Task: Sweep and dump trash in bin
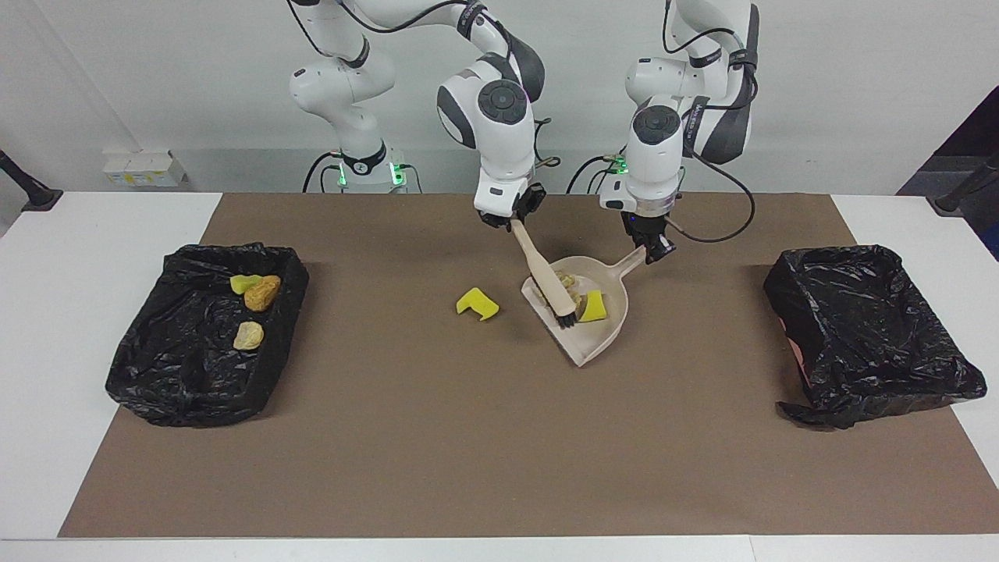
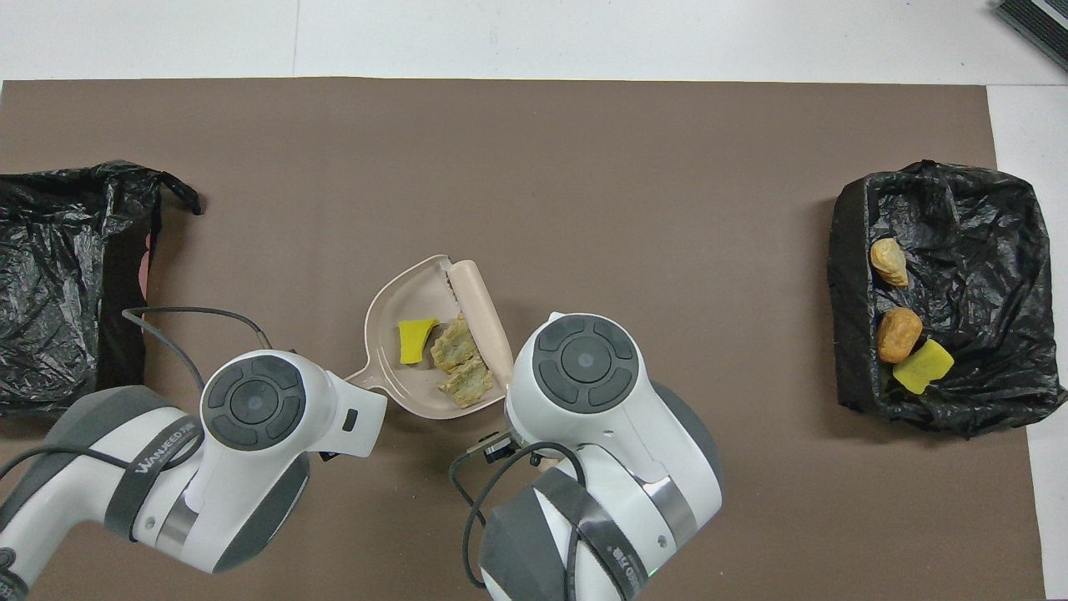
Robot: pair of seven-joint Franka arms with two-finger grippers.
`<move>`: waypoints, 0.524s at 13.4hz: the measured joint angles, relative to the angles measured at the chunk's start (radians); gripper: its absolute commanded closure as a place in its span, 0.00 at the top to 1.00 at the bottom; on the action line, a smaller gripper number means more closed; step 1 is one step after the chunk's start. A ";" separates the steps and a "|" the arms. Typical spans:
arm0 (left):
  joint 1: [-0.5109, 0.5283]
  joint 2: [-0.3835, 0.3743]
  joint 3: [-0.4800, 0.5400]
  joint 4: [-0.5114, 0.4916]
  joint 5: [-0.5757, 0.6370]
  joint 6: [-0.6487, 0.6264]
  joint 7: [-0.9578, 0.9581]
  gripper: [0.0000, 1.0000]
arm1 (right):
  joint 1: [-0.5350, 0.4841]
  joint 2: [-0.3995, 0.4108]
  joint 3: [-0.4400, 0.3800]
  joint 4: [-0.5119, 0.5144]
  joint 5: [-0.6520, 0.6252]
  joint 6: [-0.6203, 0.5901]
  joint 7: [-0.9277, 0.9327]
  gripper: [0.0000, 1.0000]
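While my two arms are bending down side by side over the middle of the brown mat (image 1: 437, 437), my right gripper (image 1: 511, 221) is pinching the top of the beige brush (image 1: 544, 275) handle, jaws pressed against it, and slanting the brush so its dark bristles are resting inside the beige dustpan (image 1: 605, 332). My left gripper (image 1: 652, 246) is pointing straight down from a folded elbow and clamping the dustpan's handle, holding the pan tilted, its handle end raised above the mat. Inside the pan, a yellow sponge piece (image 2: 415, 340) is lying beside two tan, bread-like lumps (image 2: 460, 365) that are touching the brush. Another yellow sponge scrap (image 1: 477, 304) is sitting on the mat just beside the pan's open mouth, toward my right arm's end of the table. Three more scraps are lying in the black-lined bin (image 1: 204, 336) at that end: a yellow-green sponge piece (image 1: 244, 282), an orange-tan lump (image 1: 262, 293) touching it, and a pale lump (image 1: 248, 336) apart from both. A second black-lined bin (image 1: 866, 332) is standing at my left arm's end.
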 measured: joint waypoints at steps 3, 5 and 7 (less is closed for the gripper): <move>-0.022 0.000 -0.001 0.000 0.000 0.002 -0.005 0.00 | -0.059 -0.002 -0.005 -0.033 -0.003 -0.052 0.000 0.00; -0.035 0.000 -0.002 0.000 0.000 0.004 -0.011 0.00 | -0.124 -0.017 -0.010 -0.093 -0.012 -0.061 0.000 0.00; -0.048 0.000 -0.002 0.000 0.000 0.005 -0.018 0.00 | -0.168 -0.040 -0.015 -0.154 -0.054 -0.061 0.004 0.00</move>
